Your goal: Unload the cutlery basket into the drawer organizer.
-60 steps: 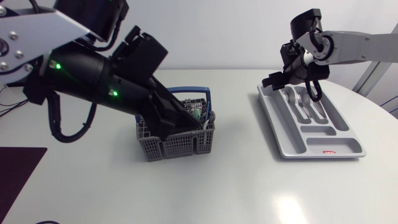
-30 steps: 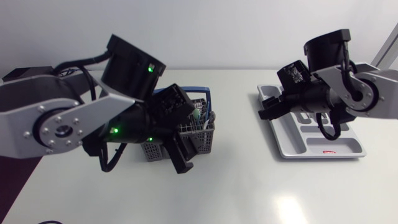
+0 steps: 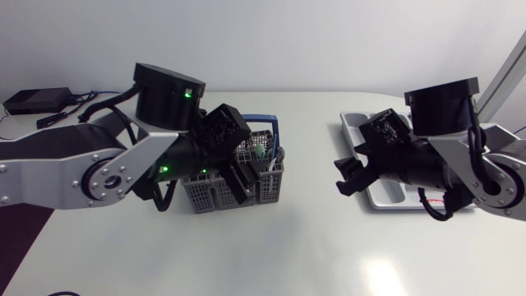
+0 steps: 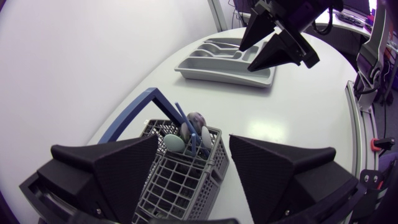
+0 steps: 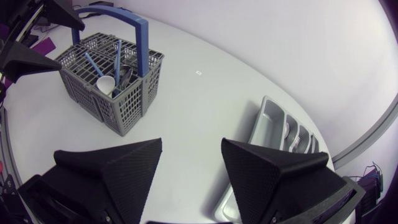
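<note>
Cutlery basket (image 4: pixel 186 180) upright, utensils (image 4: pixel 194 129) standing on end, left end effector (image 4: pixel 194 140) spread above

Head camera looks down; both wrists face the basket (image 4: pixel 180 177).

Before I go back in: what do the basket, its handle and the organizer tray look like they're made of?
Cutlery basket: grey moulded plastic by the look, matte, with walls of open grid.
Its handle: blue plastic, smooth, a flat strap shape.
Drawer organizer: light grey, probably plastic. It looks like one piece, with moulded compartments, rounded corners and a soft sheen. Painted metal cannot be ruled out.
</note>
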